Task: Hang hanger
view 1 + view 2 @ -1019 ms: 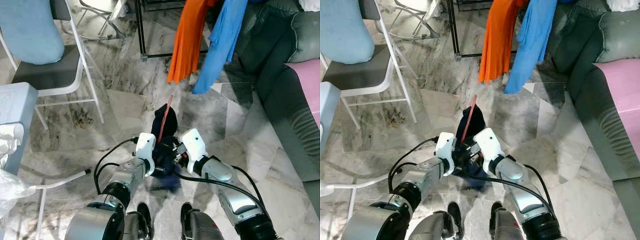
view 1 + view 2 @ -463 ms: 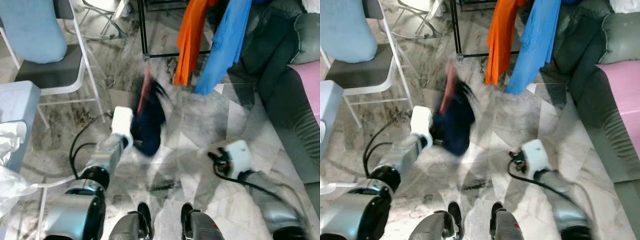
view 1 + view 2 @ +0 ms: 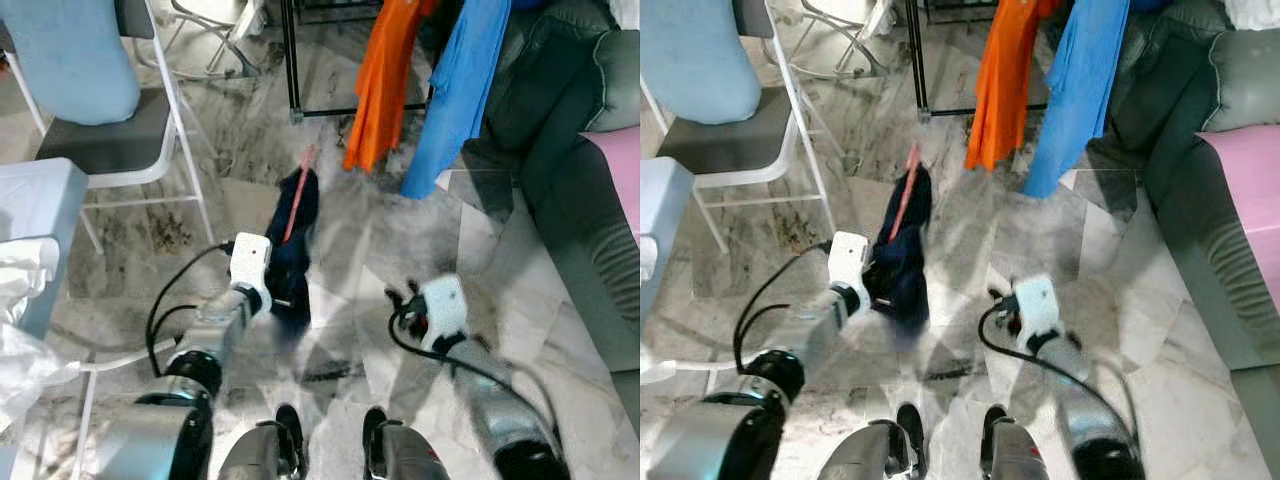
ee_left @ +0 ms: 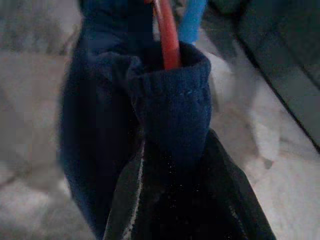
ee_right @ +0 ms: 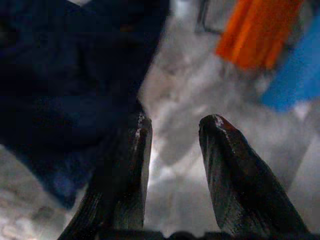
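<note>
A red hanger point(image 3: 296, 203) carries a dark navy garment point(image 3: 293, 250), and my left gripper point(image 3: 280, 290) is shut on it, holding it up over the marble floor. In the left wrist view the red hanger point(image 4: 166, 40) runs out of the navy collar point(image 4: 172, 100) pinched between the fingers. My right gripper point(image 5: 172, 132) is open with nothing between its fingers; it sits low on the right point(image 3: 405, 300), apart from the garment. A black clothes rack point(image 3: 290, 60) stands ahead with an orange garment point(image 3: 380, 80) and a blue garment point(image 3: 460, 90) hanging on it.
A white folding chair point(image 3: 120, 120) with a light blue cushion stands at the left. A white bin and bag point(image 3: 25, 260) sit at the near left. A dark grey sofa point(image 3: 570, 150) with a pink cover lies along the right.
My right gripper let go of the garment and drew back to the right and down. The left gripper swung the hanger and garment leftward and forward, holding them alone.
</note>
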Controlling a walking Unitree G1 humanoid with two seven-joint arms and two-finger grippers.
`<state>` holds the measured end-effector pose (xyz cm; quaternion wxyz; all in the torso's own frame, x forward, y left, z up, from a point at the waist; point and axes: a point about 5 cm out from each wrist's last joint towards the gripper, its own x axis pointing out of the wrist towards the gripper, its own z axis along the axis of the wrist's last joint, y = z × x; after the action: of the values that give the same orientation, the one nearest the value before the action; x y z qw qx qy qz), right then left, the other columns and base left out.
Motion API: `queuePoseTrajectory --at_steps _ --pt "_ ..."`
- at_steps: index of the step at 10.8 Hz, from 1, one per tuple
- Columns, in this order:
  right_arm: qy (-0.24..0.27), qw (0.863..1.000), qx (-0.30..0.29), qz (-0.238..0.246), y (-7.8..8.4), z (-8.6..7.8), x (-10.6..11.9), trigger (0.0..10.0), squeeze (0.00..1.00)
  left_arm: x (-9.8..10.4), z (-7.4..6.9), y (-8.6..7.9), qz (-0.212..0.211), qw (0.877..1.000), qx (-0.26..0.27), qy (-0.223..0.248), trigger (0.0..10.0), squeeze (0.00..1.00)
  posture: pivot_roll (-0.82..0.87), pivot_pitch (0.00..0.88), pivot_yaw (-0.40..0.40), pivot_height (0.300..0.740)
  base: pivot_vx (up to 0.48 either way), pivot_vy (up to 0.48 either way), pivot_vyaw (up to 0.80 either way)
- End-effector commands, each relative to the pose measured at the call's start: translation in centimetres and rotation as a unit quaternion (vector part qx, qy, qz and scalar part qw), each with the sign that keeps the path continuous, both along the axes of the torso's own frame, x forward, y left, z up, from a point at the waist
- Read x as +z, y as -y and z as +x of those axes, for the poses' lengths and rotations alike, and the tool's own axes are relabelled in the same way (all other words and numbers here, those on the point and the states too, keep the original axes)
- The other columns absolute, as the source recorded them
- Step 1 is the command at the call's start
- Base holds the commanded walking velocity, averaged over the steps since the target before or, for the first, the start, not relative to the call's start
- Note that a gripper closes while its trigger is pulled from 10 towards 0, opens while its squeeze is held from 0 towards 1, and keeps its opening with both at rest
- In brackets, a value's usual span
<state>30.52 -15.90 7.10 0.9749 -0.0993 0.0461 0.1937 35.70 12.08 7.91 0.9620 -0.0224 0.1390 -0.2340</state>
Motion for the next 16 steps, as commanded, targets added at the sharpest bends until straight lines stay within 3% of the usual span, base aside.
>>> queuePoseTrajectory --at_steps 1,3,5,7,8,11,12,16 --pt "0.012 0.999 0.028 -0.030 0.5 -0.3 0.4 10.0 0.00 2.1 0.8 -0.3 0.012 0.998 -0.039 0.053 0.0 0.00 -0.12 0.243 0.058 0.740 0.000 0.000 0.00" --pt "0.042 0.988 0.101 -0.111 4.2 -0.8 2.8 10.0 0.00 4.5 1.2 -1.6 0.039 0.983 -0.155 0.088 0.0 0.00 -0.12 0.250 0.059 0.740 0.000 0.000 0.00" --pt "0.053 0.974 0.137 -0.175 7.3 -1.2 5.5 10.0 0.00 5.4 1.0 -3.9 0.121 0.963 -0.221 0.099 0.0 0.00 -0.13 0.253 0.066 0.740 0.000 0.000 0.00" --pt "0.043 0.953 0.177 -0.241 8.6 -1.8 6.7 10.0 0.00 5.3 0.2 -4.9 0.179 0.933 -0.297 0.097 0.0 0.00 -0.13 0.254 0.071 0.740 0.000 0.000 0.00" --pt "0.040 0.947 0.178 -0.263 9.4 -1.9 7.2 10.0 0.00 5.2 -0.5 -4.9 0.186 0.912 -0.354 0.095 0.0 0.00 -0.14 0.256 0.075 0.740 0.000 0.000 0.00" --pt "0.051 0.933 0.174 -0.310 11.1 -1.5 8.9 10.0 0.00 4.6 -1.6 -4.3 0.175 0.880 -0.434 0.078 0.0 0.00 -0.14 0.264 0.074 0.740 0.000 0.000 0.00" --pt "0.051 0.937 0.174 -0.298 11.2 -1.3 9.6 10.0 1.00 4.6 -1.7 -4.1 0.176 0.875 -0.442 0.084 0.0 0.00 -0.14 0.265 0.072 0.740 0.000 0.000 0.00" --pt "0.052 0.933 0.196 -0.296 11.2 -1.2 10.7 10.0 1.00 4.2 -2.2 -3.7 0.161 0.866 -0.467 0.081 0.0 0.00 -0.14 0.277 0.068 0.740 0.000 0.000 0.00"
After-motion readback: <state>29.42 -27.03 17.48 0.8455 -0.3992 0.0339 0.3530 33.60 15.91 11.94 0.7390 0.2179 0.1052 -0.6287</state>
